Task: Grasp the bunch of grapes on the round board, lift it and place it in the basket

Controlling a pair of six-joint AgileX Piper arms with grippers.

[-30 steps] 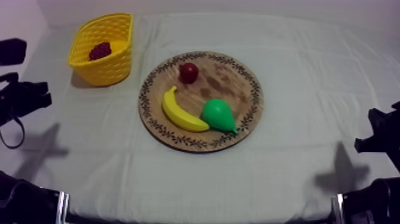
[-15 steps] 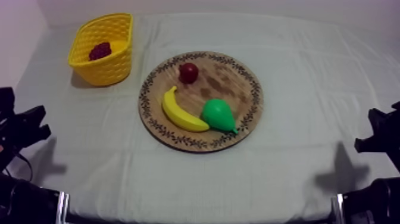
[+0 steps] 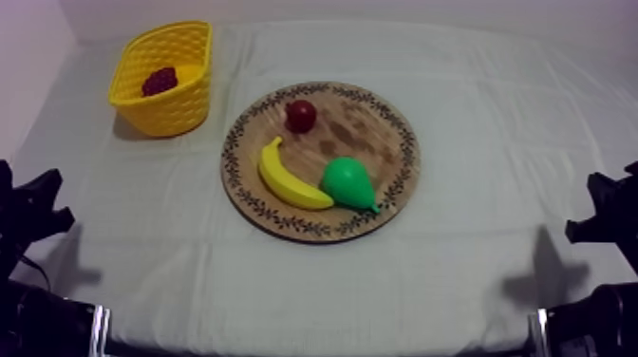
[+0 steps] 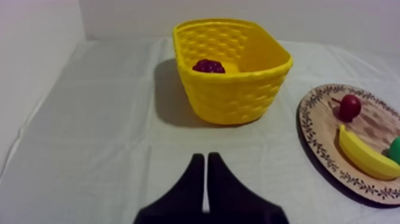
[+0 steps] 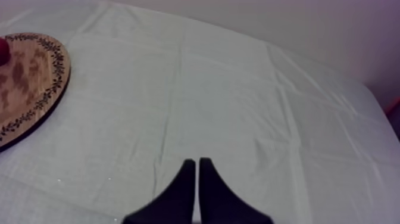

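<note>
The bunch of grapes (image 3: 159, 81) is dark red and lies inside the yellow basket (image 3: 176, 109) at the table's far left. In the left wrist view the grapes (image 4: 208, 65) rest against the near wall of the basket (image 4: 232, 95). The round wooden board (image 3: 361, 133) sits mid-table. My left gripper (image 3: 30, 204) hangs low at the left edge, well short of the basket, its fingers (image 4: 206, 158) shut together as a narrow wedge on nothing. My right gripper (image 3: 598, 214) rests low at the right edge, shut (image 5: 197, 162) over bare cloth.
On the board lie a banana (image 3: 285, 180), a green pear (image 3: 349, 182) and a small red fruit (image 3: 301, 115). The board's rim (image 5: 24, 89) is off to the side of my right gripper. Bare cloth lies between basket and left gripper.
My left arm has drawn back a little toward the table's front left edge. The right arm and the fruit have not moved.
</note>
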